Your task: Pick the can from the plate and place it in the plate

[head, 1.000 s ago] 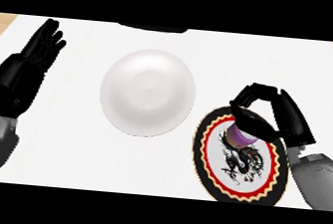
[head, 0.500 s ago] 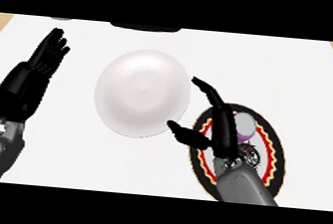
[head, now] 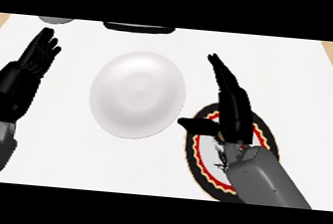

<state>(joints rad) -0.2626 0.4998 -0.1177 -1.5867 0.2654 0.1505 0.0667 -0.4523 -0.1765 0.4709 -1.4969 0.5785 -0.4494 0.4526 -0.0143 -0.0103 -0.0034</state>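
Can is hidden from view. On the white desk (head: 291, 70), the left hand (head: 20, 84) rests open at the left edge, fingers up. White plate (head: 138, 94) lies centre. Right hand (head: 233, 107), fingers straight and open, hovers over the patterned plate (head: 202, 162).

Glossy smooth white plate (head: 138, 95) (faint sheen), matt white counter (head: 291, 75).

one head view looks steeply down, close over the counter (head: 291, 70).
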